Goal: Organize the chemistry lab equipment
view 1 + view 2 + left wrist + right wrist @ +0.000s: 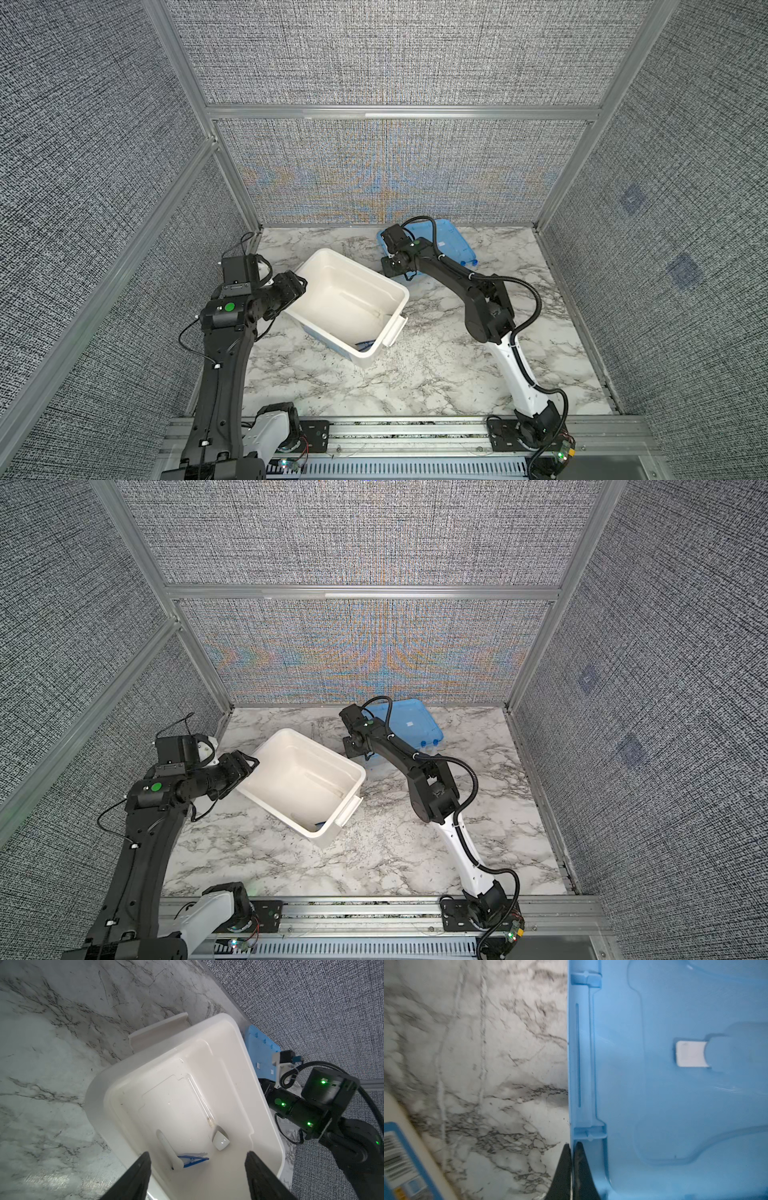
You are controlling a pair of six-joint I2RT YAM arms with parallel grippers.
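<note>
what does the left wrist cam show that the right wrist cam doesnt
Only the left wrist view: the white tub's inside, holding a clear tube, a small white dish, blue tweezers and a white plastic piece, with the left gripper open above it.
Only the right wrist view: the right gripper shut on the blue lid's rim, the lid's white handle tab, and a barcode label on the tub's outer wall.
Both: the tub, the blue lid and the marble tabletop.
</note>
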